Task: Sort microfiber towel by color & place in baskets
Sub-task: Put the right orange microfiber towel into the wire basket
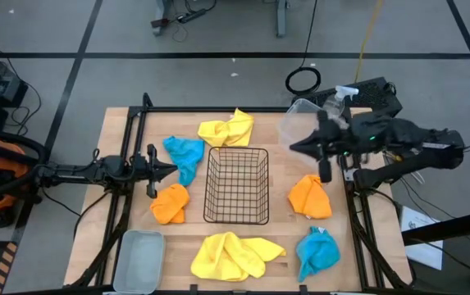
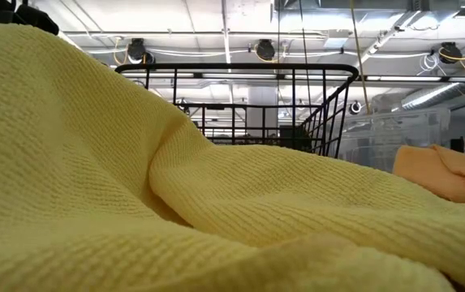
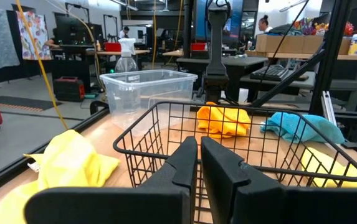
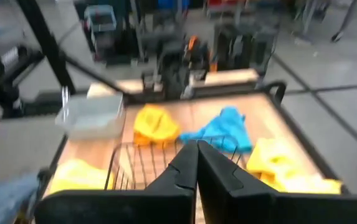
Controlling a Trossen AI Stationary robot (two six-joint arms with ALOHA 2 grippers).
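**Sorting soft towels: six still loose on the bench, both end effectors closed and empty**

Handling these microfiber towels should be easy on weight and hard on shape; they look light, limp and fuzzy, likely to sag and trail from any pinch, and nothing about them seems fragile or slippery; my judgement is that a raised fold or crumpled peak gives the best hold, since a flat edge would offer little to close on.

All six lie on the bench around the black wire basket [image 1: 237, 185] at its middle: a yellow towel [image 1: 228, 129] toward the far edge; a blue towel [image 1: 184, 154] and an orange towel [image 1: 170, 203] on the basket's left; a second orange towel [image 1: 310, 197] on its right; a larger yellow towel [image 1: 235, 255] by the near edge; a second blue towel [image 1: 317, 252] toward the near right corner. The pale grey-blue tray [image 1: 140, 260] sits at the near left corner; the clear plastic tub [image 1: 298, 124] stands at the far right corner, partly under the right arm.

The left end effector [image 1: 166, 170] hovers just left of the basket, fingers together, holding nothing; the right end effector [image 1: 323, 168] hangs near the tub, shut and empty.

Much is hidden: in the low view the near yellow towel fills over half the frame; the right wrist view is blurred; the spray bottle [image 1: 345, 96] by the tub is partly covered by the arm; whether folds hide a hem cannot be told.
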